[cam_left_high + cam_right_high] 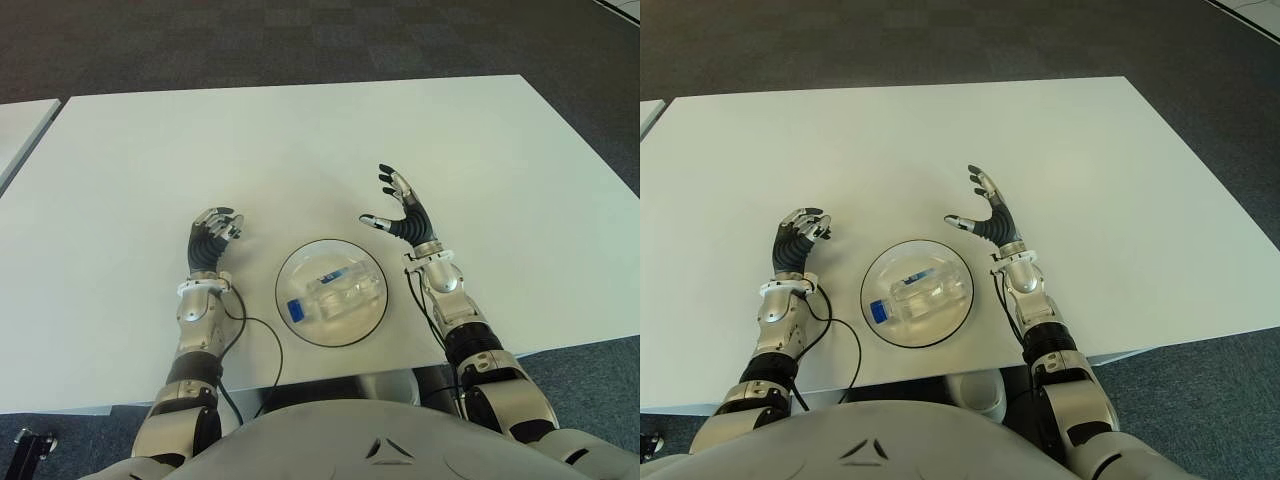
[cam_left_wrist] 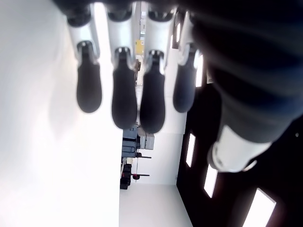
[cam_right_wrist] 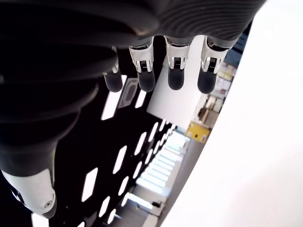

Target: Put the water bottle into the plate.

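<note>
Here, water bottle [image 1: 335,295] lying in plate [image 1: 290,270], right hand [image 1: 400,210] spread empty beside it, left hand [image 1: 212,238] curled, empty

Both eye views sat on the robot's head, looked fwd and down at the white table [image 1: 300,140], from well above. They shared nearly the same scene: table, plate [image 1: 330,292] near 6 o'clock, both arms; the right eye sat slightly to the side, so everything shifted toward 9 o'clock in it. Each wrist cam looked along its own robot hand from v. close, the fingers [image 2: 124,94] filling the view; room background beyond.
</note>
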Tool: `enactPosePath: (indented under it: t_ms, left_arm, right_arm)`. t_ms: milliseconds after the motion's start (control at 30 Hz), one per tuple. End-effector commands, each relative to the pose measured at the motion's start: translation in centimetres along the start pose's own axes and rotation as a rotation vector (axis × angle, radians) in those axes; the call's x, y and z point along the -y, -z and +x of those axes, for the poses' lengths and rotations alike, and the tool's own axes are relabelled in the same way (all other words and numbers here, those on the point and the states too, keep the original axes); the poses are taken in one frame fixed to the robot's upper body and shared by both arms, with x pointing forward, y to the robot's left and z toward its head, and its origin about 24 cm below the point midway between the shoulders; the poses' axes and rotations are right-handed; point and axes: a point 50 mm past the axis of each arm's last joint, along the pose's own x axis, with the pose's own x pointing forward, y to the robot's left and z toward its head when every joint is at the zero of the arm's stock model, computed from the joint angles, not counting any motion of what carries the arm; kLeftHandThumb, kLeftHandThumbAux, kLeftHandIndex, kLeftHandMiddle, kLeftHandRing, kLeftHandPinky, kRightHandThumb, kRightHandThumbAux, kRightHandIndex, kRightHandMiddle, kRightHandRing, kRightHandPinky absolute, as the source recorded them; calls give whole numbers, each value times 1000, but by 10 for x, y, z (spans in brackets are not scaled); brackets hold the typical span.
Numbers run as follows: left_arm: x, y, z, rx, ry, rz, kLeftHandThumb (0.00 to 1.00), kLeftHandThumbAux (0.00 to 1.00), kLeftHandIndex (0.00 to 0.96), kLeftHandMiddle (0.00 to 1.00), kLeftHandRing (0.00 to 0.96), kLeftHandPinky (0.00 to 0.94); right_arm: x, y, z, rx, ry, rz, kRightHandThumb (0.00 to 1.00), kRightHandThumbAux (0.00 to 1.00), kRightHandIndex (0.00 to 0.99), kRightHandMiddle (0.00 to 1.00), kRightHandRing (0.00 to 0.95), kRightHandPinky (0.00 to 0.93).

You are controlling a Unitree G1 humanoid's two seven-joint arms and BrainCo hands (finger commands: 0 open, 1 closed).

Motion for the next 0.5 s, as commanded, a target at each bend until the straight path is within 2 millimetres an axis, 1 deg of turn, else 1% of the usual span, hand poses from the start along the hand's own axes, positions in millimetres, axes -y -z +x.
enactPosePath:
  t_ms: [33,133,167,200,267,333,467,500]
  left_arm:
    - [-4,15,-12,-82,-27,8,708,710,435,601,586,564]
    - [-4,15,-12,-85,-27,7,708,710,435,600,586,569]
    - [-5,15,-12,-87,-27,6,708,710,435,600,585,570]
    - [-5,15,-12,-88,-27,5,708,710,435,600,584,570]
    - [-5,15,-12,-86,-21,6,708,710,435,602,588,573]
    - [-5,14,-12,-80,-10,12,708,711,435,603,590,575]
    - [-5,14,-12,-75,2,15,707,711,435,604,594,573]
    - [-5,14,-12,-75,2,15,707,711,435,604,594,573]
  right_arm:
    - [6,10,-3,-30,98,85,94,721,126,249,273,374]
    - [6,13,-4,-42,131,104,111,747,165,312,331,418]
    - [6,14,-5,-45,142,109,117,767,193,338,354,431]
    - [6,16,-5,-51,161,117,119,774,204,347,363,436]
    - [6,17,-6,-54,189,126,127,809,265,392,404,466]
    - [6,17,-6,-54,214,133,121,833,297,416,427,482]
    - [4,21,-5,-78,253,134,76,901,415,476,490,526]
    - [4,22,-5,-80,255,133,71,906,426,482,496,531]
